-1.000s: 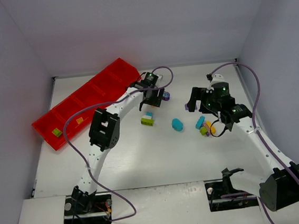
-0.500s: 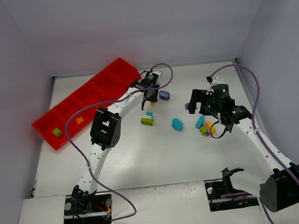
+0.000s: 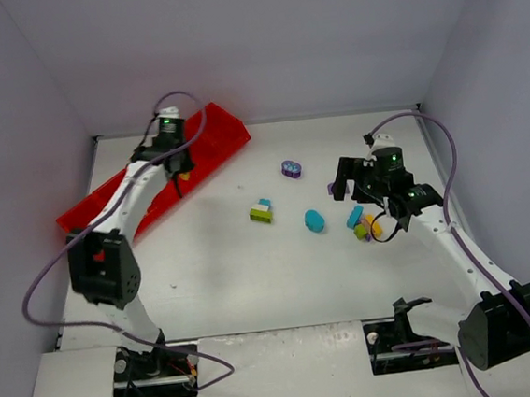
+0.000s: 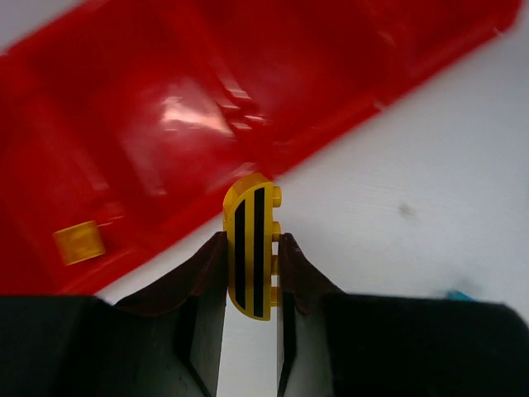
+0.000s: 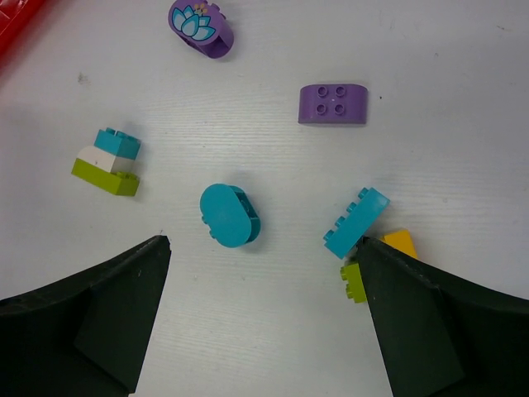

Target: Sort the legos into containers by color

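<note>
Clamping yellow brick [image 4: 250, 217], left gripper [image 4: 252, 266] swung over tray [image 4: 157, 91].

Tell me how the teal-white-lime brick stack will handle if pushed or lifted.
The stack looks like rigid plastic, so it should stay stiff in a grip. Its teal brick is shorter than the lime brick, so a push there might twist it or split the layers. Small, probably light, it would likely slide on the smooth table.

Robotics lab cell: white table [image 3: 254, 284] boxed by plain grey walls [image 3: 259, 39]; two robot arms [image 3: 133, 188] bolted at table's near edge.
</note>
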Robot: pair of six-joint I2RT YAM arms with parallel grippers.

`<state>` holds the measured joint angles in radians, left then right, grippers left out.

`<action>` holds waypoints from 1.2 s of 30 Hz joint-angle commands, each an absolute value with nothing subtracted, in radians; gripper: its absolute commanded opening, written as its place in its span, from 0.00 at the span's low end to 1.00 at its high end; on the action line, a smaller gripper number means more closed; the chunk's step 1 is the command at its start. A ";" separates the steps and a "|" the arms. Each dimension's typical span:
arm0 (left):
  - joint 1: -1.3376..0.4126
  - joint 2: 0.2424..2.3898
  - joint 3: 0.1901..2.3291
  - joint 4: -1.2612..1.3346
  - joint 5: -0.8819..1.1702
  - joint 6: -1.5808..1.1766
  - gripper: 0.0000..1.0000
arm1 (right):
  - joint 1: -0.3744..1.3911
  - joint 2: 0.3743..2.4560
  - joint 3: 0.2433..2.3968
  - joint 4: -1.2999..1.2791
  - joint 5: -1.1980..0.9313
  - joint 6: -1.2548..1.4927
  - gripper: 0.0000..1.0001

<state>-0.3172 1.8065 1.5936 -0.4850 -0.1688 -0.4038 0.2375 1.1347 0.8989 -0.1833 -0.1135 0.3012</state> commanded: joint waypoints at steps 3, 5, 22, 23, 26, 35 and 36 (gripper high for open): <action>-0.116 1.637 1.473 -0.518 -0.275 -0.475 0.00 | 0.245 1.163 0.951 -0.130 -0.118 0.276 0.93; -0.057 1.631 1.453 -0.515 -0.252 -0.495 0.00 | 0.245 1.167 0.953 -0.129 -0.123 0.276 0.93; 0.117 1.784 1.559 -0.529 -0.213 -0.500 0.57 | 0.244 1.120 0.916 -0.113 -0.110 0.285 0.93; 0.115 1.776 1.559 -0.531 -0.197 -0.500 0.59 | 0.244 1.115 0.916 -0.114 -0.104 0.285 0.92; 0.080 1.730 1.559 -0.557 -0.143 -0.503 0.61 | 0.244 1.108 0.910 -0.115 -0.066 0.295 0.92; -0.300 1.660 1.555 -0.532 0.030 -0.396 0.61 | 0.241 1.091 0.900 -0.120 -0.011 0.295 0.92; -0.339 1.666 1.563 -0.523 0.052 -0.387 0.61 | 0.239 1.089 0.899 -0.121 -0.008 0.296 0.92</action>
<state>-0.2527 1.7031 1.5200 -0.5495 -0.0551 -0.4419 0.2371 1.1175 0.9012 -0.1684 -0.0483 0.2890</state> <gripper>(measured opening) 0.613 0.916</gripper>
